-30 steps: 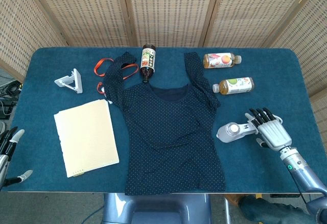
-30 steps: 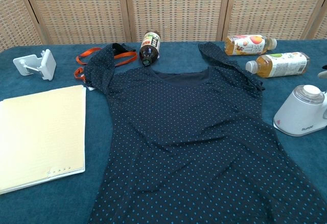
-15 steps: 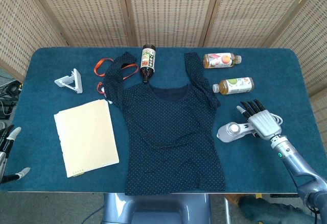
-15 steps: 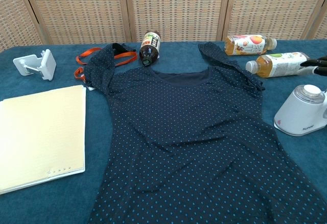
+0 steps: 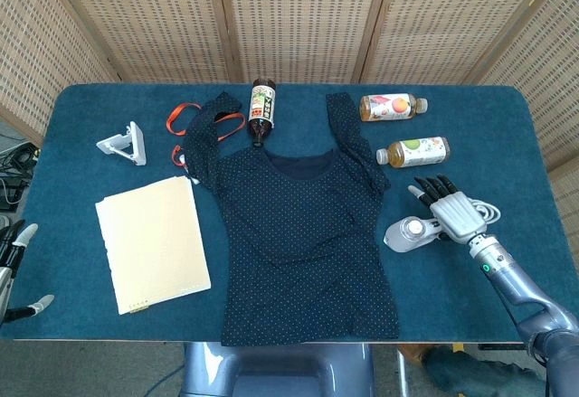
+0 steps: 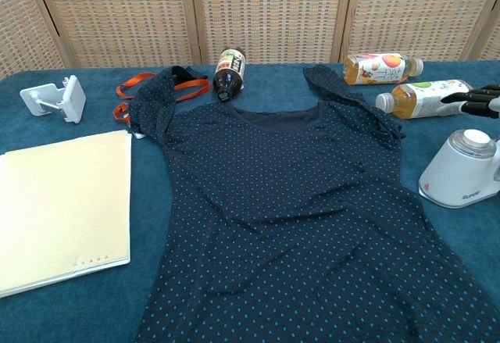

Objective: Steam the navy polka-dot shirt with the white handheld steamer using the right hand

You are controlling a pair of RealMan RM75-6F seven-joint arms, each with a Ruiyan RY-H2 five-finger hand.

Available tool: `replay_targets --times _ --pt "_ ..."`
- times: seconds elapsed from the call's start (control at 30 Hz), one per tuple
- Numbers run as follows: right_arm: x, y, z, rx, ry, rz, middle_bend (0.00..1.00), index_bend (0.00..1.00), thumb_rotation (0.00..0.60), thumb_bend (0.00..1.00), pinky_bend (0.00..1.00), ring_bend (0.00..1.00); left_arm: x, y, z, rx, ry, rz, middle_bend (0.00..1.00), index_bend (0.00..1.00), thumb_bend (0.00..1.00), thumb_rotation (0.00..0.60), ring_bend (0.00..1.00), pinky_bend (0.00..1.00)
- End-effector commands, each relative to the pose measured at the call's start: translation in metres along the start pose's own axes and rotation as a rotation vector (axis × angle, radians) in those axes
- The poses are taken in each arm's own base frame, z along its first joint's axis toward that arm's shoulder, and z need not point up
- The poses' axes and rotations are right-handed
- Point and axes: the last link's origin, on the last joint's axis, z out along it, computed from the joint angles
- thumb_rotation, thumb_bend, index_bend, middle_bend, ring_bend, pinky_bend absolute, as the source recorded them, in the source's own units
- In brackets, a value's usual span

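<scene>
The navy polka-dot shirt (image 5: 303, 230) (image 6: 297, 218) lies flat in the middle of the table, neck toward the screens. Right of its hem side stands the white handheld steamer (image 5: 409, 233) (image 6: 461, 171). My right hand (image 5: 448, 205) is just beyond the steamer with its fingers spread and straight, holding nothing; in the chest view only its dark fingertips (image 6: 476, 101) show at the right edge, above the steamer. My left hand (image 5: 13, 266) sits off the table's left front corner, fingers apart and empty.
Two tea bottles (image 5: 393, 106) (image 5: 414, 151) lie just beyond the right hand. A dark bottle (image 5: 262, 106) lies at the shirt's collar, an orange strap (image 5: 181, 118) by the left sleeve. A cream notepad (image 5: 152, 241) and a white stand (image 5: 125, 144) occupy the left side.
My right hand has moved left and away from me, from beside the steamer's handle to just beyond it, its fingertips now showing at the chest view's right edge. The steamer and shirt have not moved.
</scene>
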Motion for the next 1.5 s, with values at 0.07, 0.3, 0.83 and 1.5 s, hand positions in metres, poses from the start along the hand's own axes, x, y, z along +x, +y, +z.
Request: replay_targets --times 0.07,0.3,0.83,1.5 --pt "0.001 -0.001 0.011 -0.001 -0.005 -0.003 0.02 0.13 0.600 0.54 0.00 0.00 0.000 0.000 0.000 0.002 0.002 0.000 0.00 0.00 0.00 0.600 0.00 0.00" --pt "-0.003 -0.002 0.017 -0.005 -0.024 -0.031 0.12 0.19 0.600 0.63 0.00 0.03 0.002 0.000 0.000 0.000 0.012 -0.003 0.00 0.00 0.00 0.600 0.00 0.00" --pt "0.008 0.003 0.015 -0.041 0.075 -0.022 0.53 0.64 0.600 1.00 0.79 0.55 0.001 0.000 0.001 -0.012 0.009 -0.002 0.00 0.00 0.00 0.600 0.00 0.00" --pt "0.076 -0.030 0.030 0.116 0.317 -0.007 0.53 0.61 0.600 1.00 1.00 0.61 0.002 0.000 0.000 -0.035 -0.001 -0.019 0.00 0.00 0.00 0.600 0.00 0.00"
